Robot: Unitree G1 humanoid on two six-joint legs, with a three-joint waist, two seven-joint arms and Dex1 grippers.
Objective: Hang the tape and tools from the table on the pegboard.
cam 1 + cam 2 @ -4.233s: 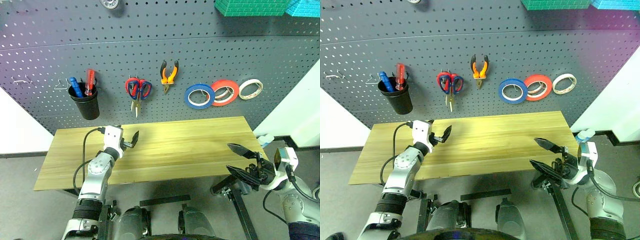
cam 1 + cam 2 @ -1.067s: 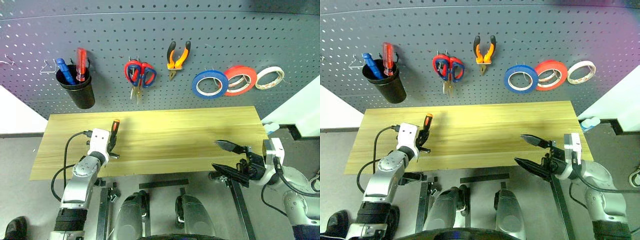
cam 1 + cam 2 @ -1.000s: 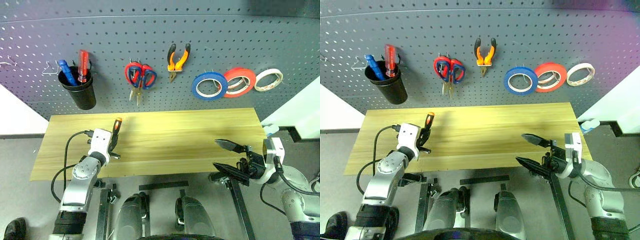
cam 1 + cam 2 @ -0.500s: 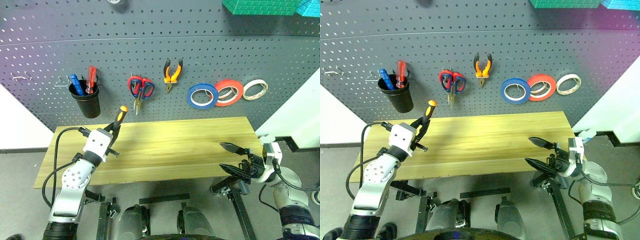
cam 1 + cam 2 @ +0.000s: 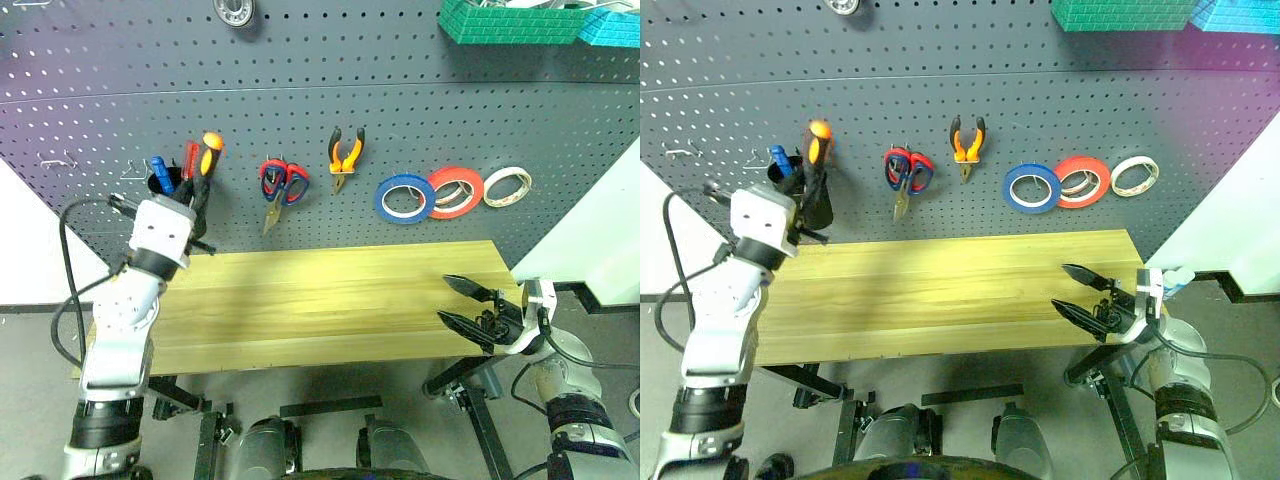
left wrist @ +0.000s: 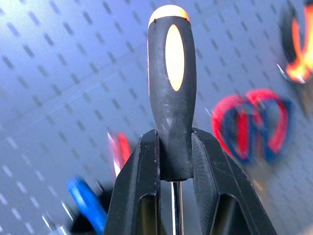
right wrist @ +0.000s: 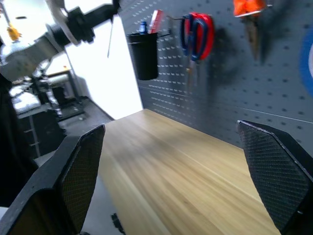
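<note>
the wide dark grey pegboard (image 5: 330, 150) dotted with small holes fills the back of the scene, and the long table (image 5: 330, 300) with a light yellowish wood-grain top stands against its foot. near the pegboard's upper right corner hang a green ribbed plastic bin (image 5: 510, 20) and a teal one (image 5: 610, 25) beside it.

toward the pegboard's left edge a black round cup (image 5: 818, 205) hangs, with a blue-handled screwdriver (image 5: 160, 172) and a red-handled screwdriver (image 5: 190, 158) standing in it. around the pegboard's middle hang the red-and-blue-handled scissors (image 5: 282, 185) and, just right of them, the small pliers with orange-and-black handles (image 5: 345, 155). further toward the right edge sit three rings in a row: the thin blue tape ring (image 5: 404, 197), the red tape ring (image 5: 456, 190) overlapping it, and the cream-white tape ring (image 5: 507, 186).

the left gripper (image 6: 175, 161) is raised in front of the cup, its two black fingers clamped on the slim screwdriver with the orange-and-black handle (image 6: 171, 88), handle upward and metal shaft running down between the fingers. the right gripper (image 5: 462, 303) hovers off the table's right front corner, its fingers spread wide with nothing between them.
</note>
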